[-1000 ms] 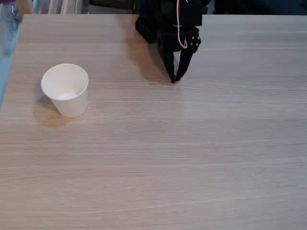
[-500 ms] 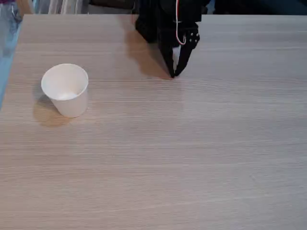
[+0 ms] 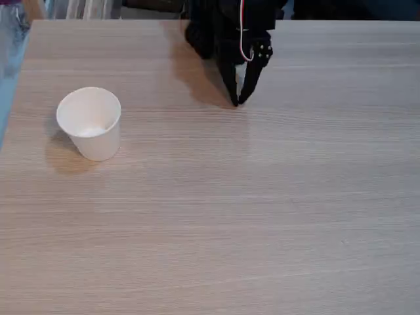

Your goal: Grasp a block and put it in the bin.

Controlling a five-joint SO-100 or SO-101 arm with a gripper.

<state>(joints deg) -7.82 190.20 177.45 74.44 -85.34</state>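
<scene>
Wood-grain tabletop (image 3: 262, 216). Black arm (image 3: 226, 26) at the far edge, middle. White cup (image 3: 90, 123) upright near the left edge. Gripper (image 3: 238, 102) tips meet, pointing down near the tabletop, nothing visible between them. Block not made out.

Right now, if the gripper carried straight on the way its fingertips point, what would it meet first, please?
The gripper points down at the table, tips together, so it would probably meet bare wood first. The cup sits well off to the left. Its height above the table is unclear.
</scene>
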